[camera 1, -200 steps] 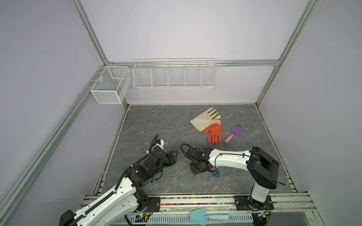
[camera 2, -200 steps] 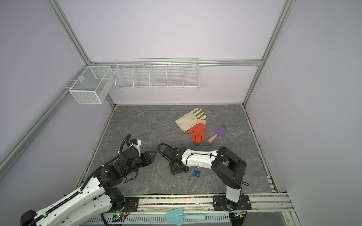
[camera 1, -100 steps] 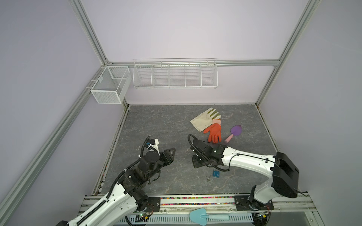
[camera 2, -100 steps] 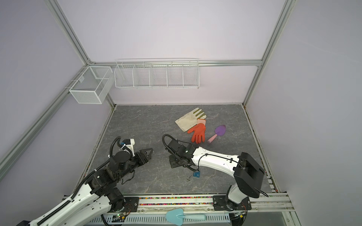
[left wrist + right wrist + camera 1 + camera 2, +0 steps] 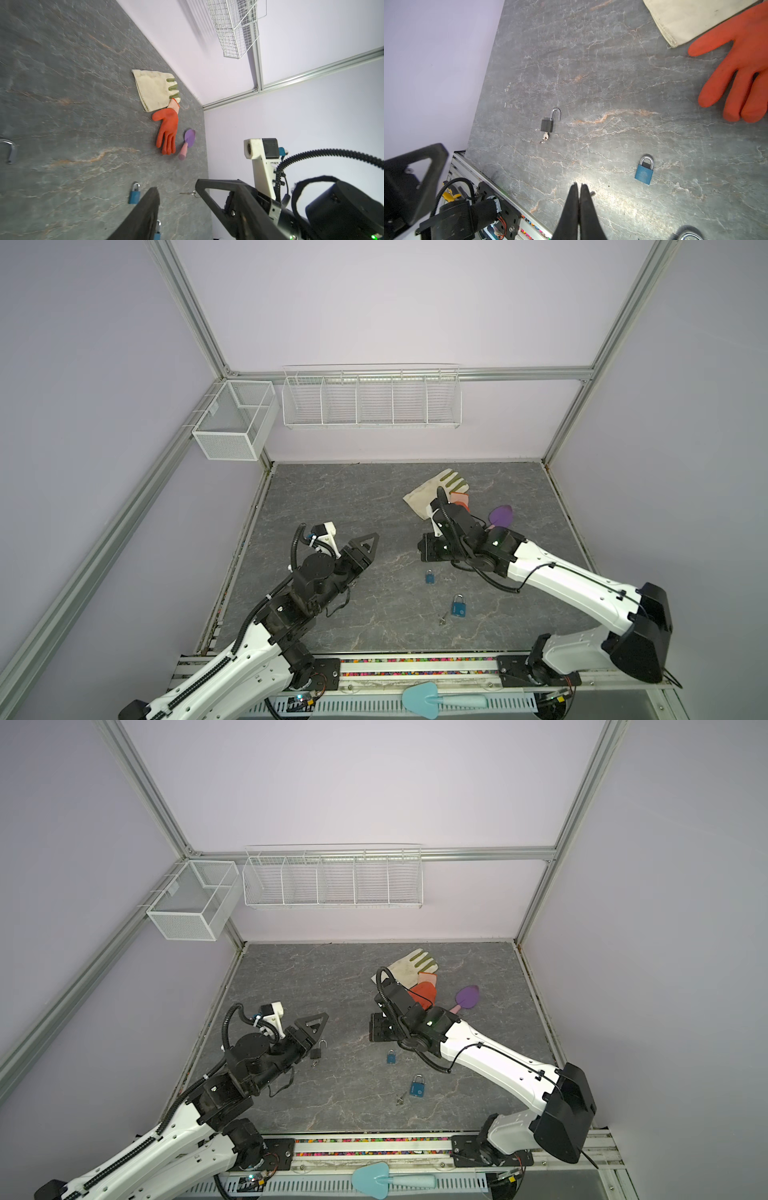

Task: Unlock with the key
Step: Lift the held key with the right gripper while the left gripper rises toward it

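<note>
A small black padlock [image 5: 547, 124] lies on the grey table with its shackle swung open and a key [image 5: 545, 138] in its base. A top view shows it [image 5: 316, 1052] just beside my left gripper [image 5: 309, 1038]. That gripper [image 5: 176, 188] is open and holds nothing. My right gripper [image 5: 579, 185] is shut and empty, raised over the table [image 5: 427, 549] right of the middle. Two blue padlocks [image 5: 430, 576] [image 5: 459, 608] lie shut below it, with a loose key [image 5: 442, 619] next to the nearer one.
A cream glove [image 5: 428, 493], an orange glove [image 5: 426, 992] and a purple trowel [image 5: 500, 515] lie at the back right. A wire rack [image 5: 370, 400] and a mesh box [image 5: 232, 427] hang on the walls. A light blue trowel [image 5: 424, 699] rests on the front rail.
The two grippers were close together near the table's middle; both have drawn apart, the left mostly straight up, the right up and toward the gloves. The black padlock now lies free.
</note>
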{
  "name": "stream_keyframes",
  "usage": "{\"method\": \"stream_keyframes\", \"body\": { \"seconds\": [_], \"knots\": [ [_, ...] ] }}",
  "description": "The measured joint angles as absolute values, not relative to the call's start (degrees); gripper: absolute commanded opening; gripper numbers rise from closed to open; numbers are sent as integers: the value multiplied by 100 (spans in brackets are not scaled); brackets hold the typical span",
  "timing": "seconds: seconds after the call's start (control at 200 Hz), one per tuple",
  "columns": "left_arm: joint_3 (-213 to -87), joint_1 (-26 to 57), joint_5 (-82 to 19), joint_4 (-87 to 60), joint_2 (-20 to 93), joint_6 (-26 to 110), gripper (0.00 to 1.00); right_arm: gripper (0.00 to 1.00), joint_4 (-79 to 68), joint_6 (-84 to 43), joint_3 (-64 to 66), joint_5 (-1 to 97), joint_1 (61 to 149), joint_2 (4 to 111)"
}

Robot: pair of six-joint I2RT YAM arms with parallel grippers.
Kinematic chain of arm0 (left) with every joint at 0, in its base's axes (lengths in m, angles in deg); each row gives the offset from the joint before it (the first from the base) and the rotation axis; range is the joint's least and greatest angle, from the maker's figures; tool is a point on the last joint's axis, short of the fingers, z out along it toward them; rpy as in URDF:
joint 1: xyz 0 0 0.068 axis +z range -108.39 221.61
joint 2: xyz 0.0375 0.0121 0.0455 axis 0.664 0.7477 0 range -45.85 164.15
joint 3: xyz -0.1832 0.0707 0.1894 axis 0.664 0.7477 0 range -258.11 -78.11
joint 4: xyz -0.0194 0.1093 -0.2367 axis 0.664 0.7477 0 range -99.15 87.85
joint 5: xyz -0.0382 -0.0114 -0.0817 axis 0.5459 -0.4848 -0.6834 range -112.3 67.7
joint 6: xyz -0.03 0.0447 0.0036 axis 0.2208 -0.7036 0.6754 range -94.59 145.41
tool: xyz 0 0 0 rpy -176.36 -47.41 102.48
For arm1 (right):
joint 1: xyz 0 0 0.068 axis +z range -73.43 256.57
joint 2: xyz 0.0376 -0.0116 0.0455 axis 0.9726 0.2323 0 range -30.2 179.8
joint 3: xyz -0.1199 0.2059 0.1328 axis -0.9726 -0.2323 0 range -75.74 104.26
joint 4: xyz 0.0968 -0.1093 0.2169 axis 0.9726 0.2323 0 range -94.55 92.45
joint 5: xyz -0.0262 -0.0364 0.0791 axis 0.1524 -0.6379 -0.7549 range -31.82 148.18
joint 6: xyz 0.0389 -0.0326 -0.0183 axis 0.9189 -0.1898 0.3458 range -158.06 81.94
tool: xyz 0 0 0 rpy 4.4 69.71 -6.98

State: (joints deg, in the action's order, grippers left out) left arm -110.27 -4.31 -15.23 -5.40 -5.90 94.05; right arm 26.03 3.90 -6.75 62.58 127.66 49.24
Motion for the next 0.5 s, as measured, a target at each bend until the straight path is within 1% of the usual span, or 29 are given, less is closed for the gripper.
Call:
{"method": "stream_keyframes", "body": {
  "seconds": [0.29,0.5],
  "knots": [
    [-11156,-404,-2153,-1570,686,10384,59,7,2597,372,-511,6232,12659,4924],
    [-11359,-404,-2413,-2097,1171,10170,59,7,2621,621,-423,6182,12475,4924]
  ]
}}
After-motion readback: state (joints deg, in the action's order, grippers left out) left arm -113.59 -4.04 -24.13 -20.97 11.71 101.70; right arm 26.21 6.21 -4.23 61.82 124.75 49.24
